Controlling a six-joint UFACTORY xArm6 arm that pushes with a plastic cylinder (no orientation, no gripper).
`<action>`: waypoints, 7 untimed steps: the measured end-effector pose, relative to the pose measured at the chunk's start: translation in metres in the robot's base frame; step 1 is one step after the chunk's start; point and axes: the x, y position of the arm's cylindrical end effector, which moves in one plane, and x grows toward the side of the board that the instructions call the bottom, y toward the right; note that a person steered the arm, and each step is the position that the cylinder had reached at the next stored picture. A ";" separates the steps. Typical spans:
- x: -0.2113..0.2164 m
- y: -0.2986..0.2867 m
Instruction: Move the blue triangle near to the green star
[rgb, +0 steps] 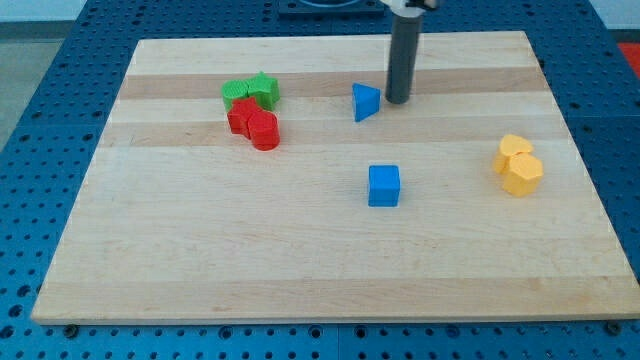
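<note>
The blue triangle lies on the wooden board near the view's top centre. My tip stands just to the triangle's right, very close or touching. The green star sits toward the view's upper left, well to the left of the triangle, with another green block against its left side. My gripper is present.
A red block and a red cylinder sit just below the green blocks. A blue cube lies below the triangle at centre. Two yellow blocks sit at the view's right. Blue perforated table surrounds the board.
</note>
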 end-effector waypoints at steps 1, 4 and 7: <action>0.023 0.004; 0.007 -0.024; 0.006 -0.065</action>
